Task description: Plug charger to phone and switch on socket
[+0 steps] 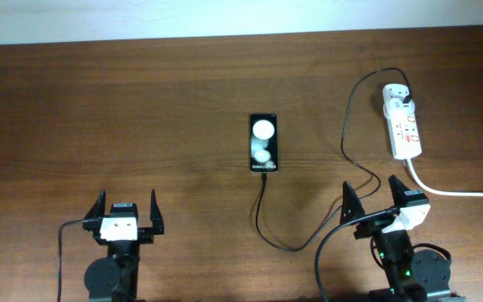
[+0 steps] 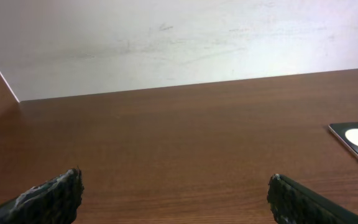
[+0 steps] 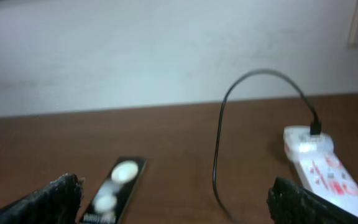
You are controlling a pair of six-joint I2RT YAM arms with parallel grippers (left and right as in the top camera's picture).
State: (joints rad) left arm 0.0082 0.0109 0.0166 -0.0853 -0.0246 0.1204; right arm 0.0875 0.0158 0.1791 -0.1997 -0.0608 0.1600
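Both of your claws, left (image 1: 127, 200) and right (image 1: 371, 186), sit at the near edge of the desk (image 1: 141, 101), fingers spread wide and holding nothing. The phone (image 1: 264, 141) lies mid-desk. The charger (image 3: 217, 152) appears to meet its near end, so plugging in looks done, though the joint is too small to confirm. The cable loops near, then runs right and far to its adapter (image 1: 397, 94), seated in the far end of the socket (image 1: 406, 130) at far right. What seems left for you is the switch, whose position cannot be read. Count: one phone, one charger, one adapter, one socket, two claws.
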